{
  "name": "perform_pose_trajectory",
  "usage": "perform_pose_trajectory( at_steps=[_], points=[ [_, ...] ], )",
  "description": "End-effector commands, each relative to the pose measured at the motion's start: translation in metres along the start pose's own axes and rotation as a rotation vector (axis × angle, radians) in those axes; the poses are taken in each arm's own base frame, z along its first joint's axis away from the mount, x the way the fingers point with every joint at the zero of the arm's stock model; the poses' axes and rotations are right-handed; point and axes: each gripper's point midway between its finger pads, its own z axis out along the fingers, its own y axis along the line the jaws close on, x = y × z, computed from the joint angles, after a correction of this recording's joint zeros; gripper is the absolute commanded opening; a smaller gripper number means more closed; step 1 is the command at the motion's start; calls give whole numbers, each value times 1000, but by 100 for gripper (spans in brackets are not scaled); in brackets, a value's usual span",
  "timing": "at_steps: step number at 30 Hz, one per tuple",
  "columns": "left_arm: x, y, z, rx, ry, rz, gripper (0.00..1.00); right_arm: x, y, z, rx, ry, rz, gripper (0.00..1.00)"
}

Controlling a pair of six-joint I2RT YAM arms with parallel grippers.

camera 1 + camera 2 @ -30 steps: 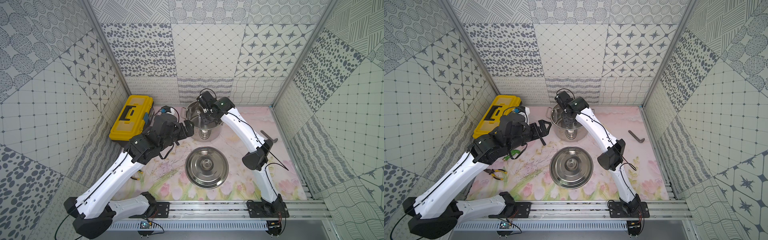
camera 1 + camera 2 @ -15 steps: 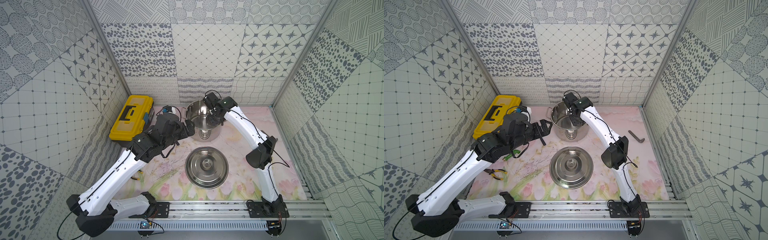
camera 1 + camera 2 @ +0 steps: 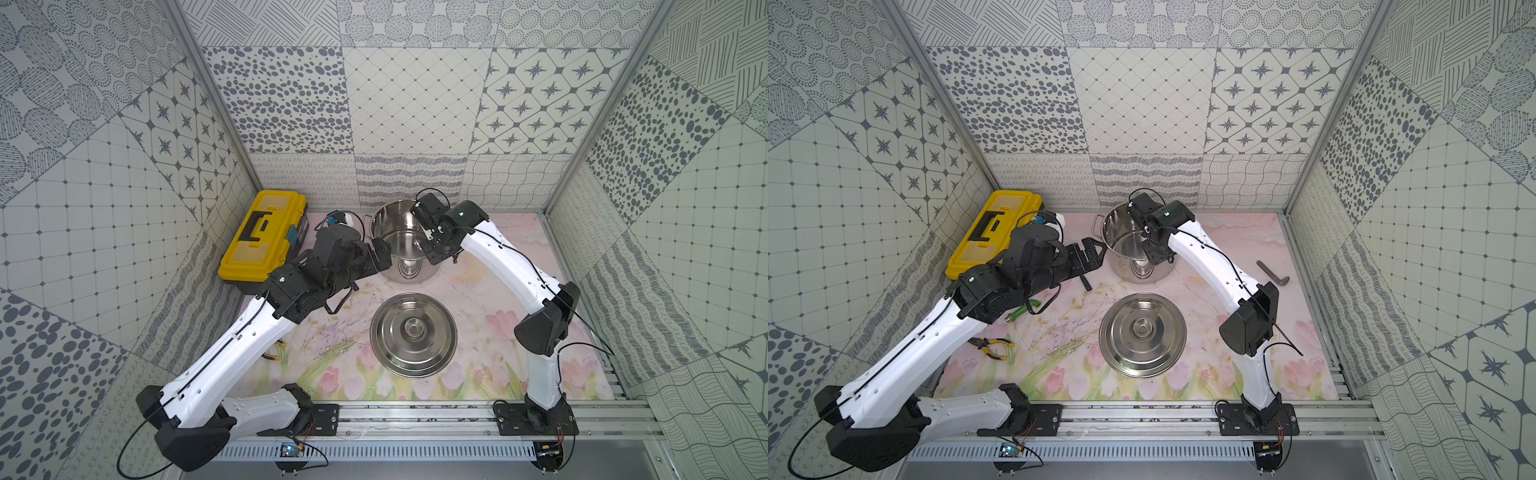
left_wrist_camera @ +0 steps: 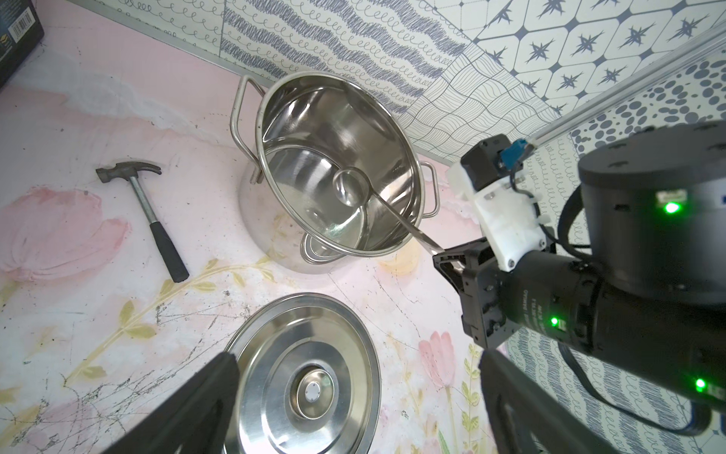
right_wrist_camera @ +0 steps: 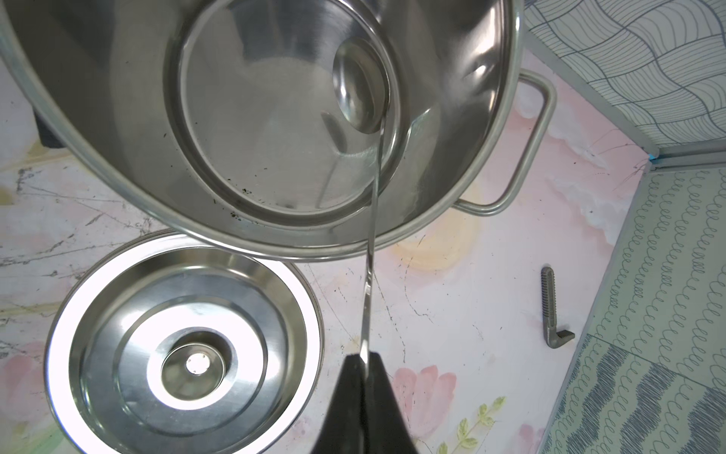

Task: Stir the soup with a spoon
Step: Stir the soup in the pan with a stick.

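The steel pot [image 3: 399,245] [image 3: 1125,245] stands at the back of the mat in both top views. No soup shows in it, its inside [image 5: 275,118] being bare shiny metal. My right gripper [image 5: 363,355] [image 3: 435,249] is shut on the end of the spoon's thin handle [image 5: 373,236], just outside the pot's near-right rim. The spoon's bowl [image 4: 349,186] [image 5: 359,90] rests low inside, by the wall. Left of the pot, my left gripper [image 4: 357,355] [image 3: 1090,253] is open and holds nothing.
The flat steel lid [image 3: 413,334] [image 4: 306,385] lies knob-up in front of the pot. A black-handled hammer [image 4: 153,220] lies left of the pot, below my left arm. A yellow toolbox [image 3: 262,237] sits back left, pliers [image 3: 990,345] front left and a grey L-shaped tool [image 3: 1273,272] right.
My right gripper has swung the spoon handle from over the pot's middle to its near-right rim, and the right elbow has moved outward. The left arm has hardly moved.
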Motion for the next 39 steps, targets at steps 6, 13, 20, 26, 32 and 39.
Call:
perform_pose_trajectory(
  at_steps=[6,13,20,26,32,39],
  points=[
    [-12,-19,0,84,-36,-8,100,-14,39,-17,-160,-81,52,0],
    [-12,-16,-4,77,-38,-10,99,-33,52,-11,-192,-105,73,0],
    [-11,-12,-8,68,-42,-12,100,-56,50,-5,-153,-144,77,0],
    [-13,-8,-14,57,-56,-2,100,-71,42,1,-109,-161,76,0],
    [-13,-8,-18,64,-58,9,99,-77,17,8,-52,-167,102,0],
    [-15,-12,-16,80,-64,28,100,-70,-14,14,-6,-145,136,0]
  ],
)
